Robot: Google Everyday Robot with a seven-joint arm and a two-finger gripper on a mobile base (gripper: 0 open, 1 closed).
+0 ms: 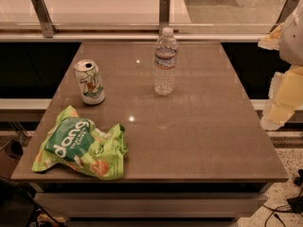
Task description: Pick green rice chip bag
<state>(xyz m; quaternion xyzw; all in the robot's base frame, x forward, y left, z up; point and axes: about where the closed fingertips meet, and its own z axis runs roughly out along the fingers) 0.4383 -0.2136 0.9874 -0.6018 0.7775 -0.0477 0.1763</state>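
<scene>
The green rice chip bag (81, 144) lies crinkled near the table's front left corner. It is light green, with a dark-green patch reading "dang" and orange chip pictures. My gripper (279, 103) is at the right edge of the view, beside the table's right side and off its surface. It is far from the bag and holds nothing that I can see.
A white-and-green soda can (89, 82) stands upright behind the bag. A clear water bottle (165, 61) stands upright at the table's middle back. The brown table (199, 126) ends in a front edge below the bag. A railing with metal posts (164, 11) runs behind it.
</scene>
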